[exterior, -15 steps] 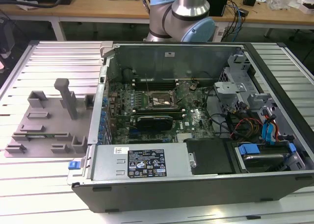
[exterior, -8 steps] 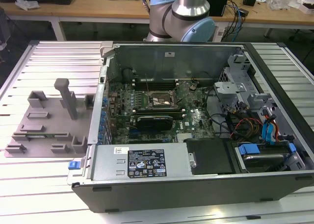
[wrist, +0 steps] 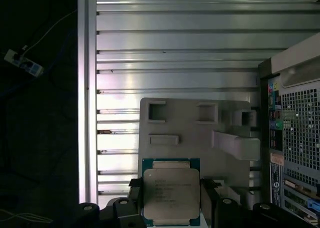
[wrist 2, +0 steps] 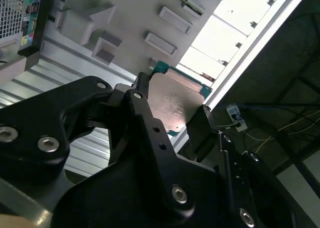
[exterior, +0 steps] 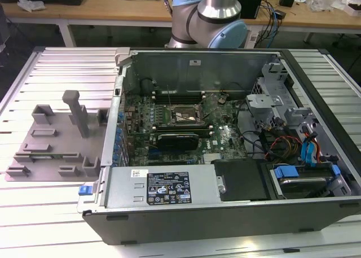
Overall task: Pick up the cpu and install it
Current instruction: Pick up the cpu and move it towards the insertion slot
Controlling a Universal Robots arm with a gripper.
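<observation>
The cpu sits clamped in the gripper, over the grey fixture at the exterior view's left.

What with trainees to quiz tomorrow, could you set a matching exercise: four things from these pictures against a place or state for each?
Things:
1. cpu
2. grey fixture
3. computer case
4. socket

Places or states:
A. lies open on the slatted table
B. sits on the motherboard inside the case
C. clamped between the fingers of the gripper
D. beside the case, on the exterior view's left

Pairs: 1-C, 2-D, 3-A, 4-B
</observation>
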